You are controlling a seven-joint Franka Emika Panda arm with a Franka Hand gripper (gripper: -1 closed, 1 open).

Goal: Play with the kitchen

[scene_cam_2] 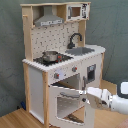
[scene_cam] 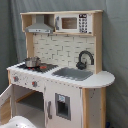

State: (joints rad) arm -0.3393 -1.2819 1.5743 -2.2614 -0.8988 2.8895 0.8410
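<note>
The kitchen of pale wood and white panels stands tall in both exterior views, with a grey hood, black faucet, sink and a metal pot on the stovetop. Its windowed oven door hangs part open, tilted outward. In the second exterior view my white arm reaches in from the second exterior view's right. My gripper is at the right end of the door's top edge, by the handle. In the first exterior view only a white part of my arm shows at the bottom left.
A grey curtain hangs behind the kitchen and a wooden floor lies under it. A toy microwave sits on the top shelf. A narrow cupboard door with a dark window is below the sink.
</note>
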